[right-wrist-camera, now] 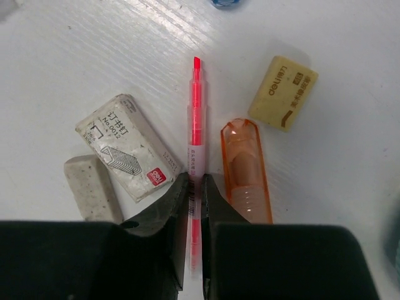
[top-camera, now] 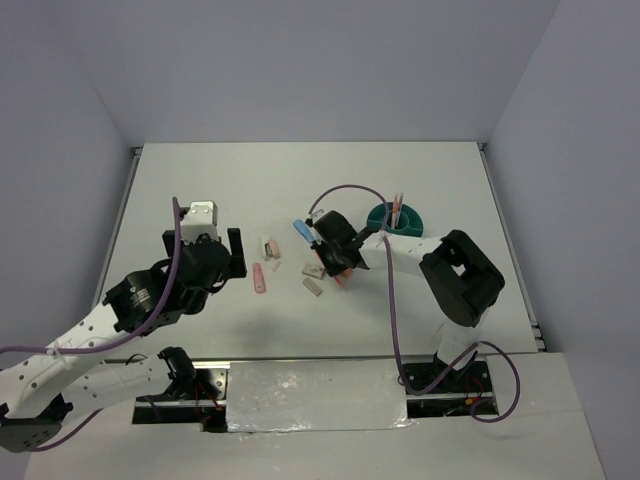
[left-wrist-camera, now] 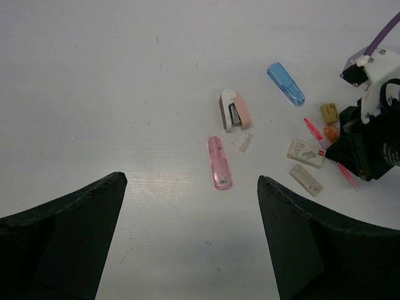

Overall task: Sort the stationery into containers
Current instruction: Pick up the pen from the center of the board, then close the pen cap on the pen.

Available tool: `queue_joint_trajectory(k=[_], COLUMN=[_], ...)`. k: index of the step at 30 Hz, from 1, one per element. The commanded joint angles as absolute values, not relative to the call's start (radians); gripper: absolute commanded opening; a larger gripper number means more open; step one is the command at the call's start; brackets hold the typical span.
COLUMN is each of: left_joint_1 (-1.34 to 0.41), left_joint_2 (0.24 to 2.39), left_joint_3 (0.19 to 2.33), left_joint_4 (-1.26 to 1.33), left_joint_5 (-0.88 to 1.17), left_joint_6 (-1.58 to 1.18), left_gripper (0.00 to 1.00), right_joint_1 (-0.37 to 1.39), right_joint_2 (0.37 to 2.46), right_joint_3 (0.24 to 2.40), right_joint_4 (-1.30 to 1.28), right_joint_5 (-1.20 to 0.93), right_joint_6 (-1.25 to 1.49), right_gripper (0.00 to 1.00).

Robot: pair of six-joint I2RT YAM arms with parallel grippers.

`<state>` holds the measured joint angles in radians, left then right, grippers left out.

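Your right gripper (right-wrist-camera: 195,187) clamps the middle of the red pen (right-wrist-camera: 196,112), its long axis running straight out from the jaws between the staple box (right-wrist-camera: 128,147) and orange piece (right-wrist-camera: 245,169), teal cup (top-camera: 413,222) just right.

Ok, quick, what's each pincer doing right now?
Left pincer: open, holding nothing.
Right pincer: closed on the red pen.
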<state>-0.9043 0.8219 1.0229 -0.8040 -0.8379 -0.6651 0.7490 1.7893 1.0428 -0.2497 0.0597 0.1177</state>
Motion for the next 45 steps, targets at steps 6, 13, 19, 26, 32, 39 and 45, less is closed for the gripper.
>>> queue_joint_trajectory(k=[6,13,19,26,32,39,45], left_joint_1=[-0.876,-0.756,-0.672,-0.621,-0.617,-0.595,-0.584], left_joint_2=[1.064,1.385,1.612,1.732,1.755,1.810,1.841], left_joint_3=[0.960,0.997,1.118,1.169,1.172,1.177,1.161], left_joint_4=[-0.580,-0.382,-0.400,-0.397,-0.431,-0.446,-0.430], left_joint_5=[-0.556,-0.341,-0.246,-0.170,-0.195,-0.204,-0.218], left_joint_6=[-0.651,-0.532,-0.393,-0.356,-0.376,-0.396,-0.397], left_gripper=[0.98,0.95,0.85,0.63,0.56,0.47,0.46], right_joint_1=[0.759,0.756,0.758,0.765,0.765,0.773,0.788], right_joint_2=[1.516,1.295,1.095,0.988,0.948,0.946,0.954], right_joint_3=[1.098,1.086,0.968,0.905,0.902,0.907,0.911], right_joint_4=[-0.320,-0.465,-0.466,-0.494,-0.492,-0.482,-0.485], right_joint_5=[0.144,0.218,0.164,0.130,0.126,0.097,0.097], right_joint_6=[0.242,0.322,0.339,0.328,0.324,0.324,0.316], right_gripper=[0.00,0.00,0.00,0.00,0.00,0.00,0.00])
